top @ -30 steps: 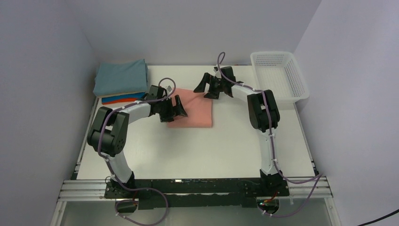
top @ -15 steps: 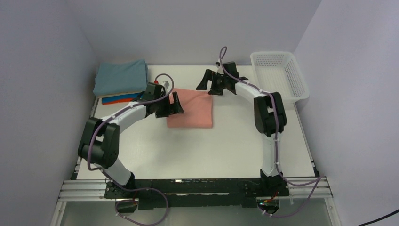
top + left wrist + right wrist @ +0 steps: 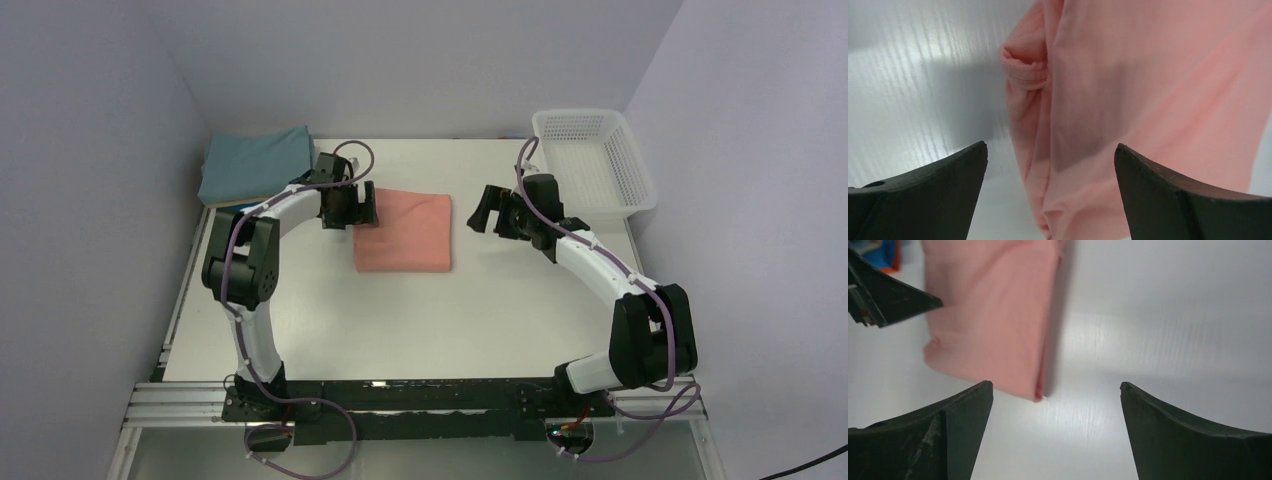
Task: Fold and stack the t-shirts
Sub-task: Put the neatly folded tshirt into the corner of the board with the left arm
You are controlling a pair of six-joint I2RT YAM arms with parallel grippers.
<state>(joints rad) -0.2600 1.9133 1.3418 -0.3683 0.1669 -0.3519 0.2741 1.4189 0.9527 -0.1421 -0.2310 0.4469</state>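
Observation:
A salmon-pink t-shirt (image 3: 404,231) lies folded into a rectangle at the middle of the white table (image 3: 420,320). It also shows in the left wrist view (image 3: 1128,100) and the right wrist view (image 3: 993,315). My left gripper (image 3: 362,208) is open and empty, at the shirt's far left corner, its jaws straddling the folded edge. My right gripper (image 3: 484,212) is open and empty, just right of the shirt over bare table. A stack of folded shirts with a teal one (image 3: 252,166) on top sits at the far left; its lower layers are mostly hidden.
A white plastic mesh basket (image 3: 592,160) stands at the far right corner. Grey walls close in on the left, back and right. The left arm's tip (image 3: 883,295) shows in the right wrist view beside the pink shirt.
The right arm has swung from the shirt's far right corner down to its right side. The left gripper has moved up along the shirt's left edge to the far corner.

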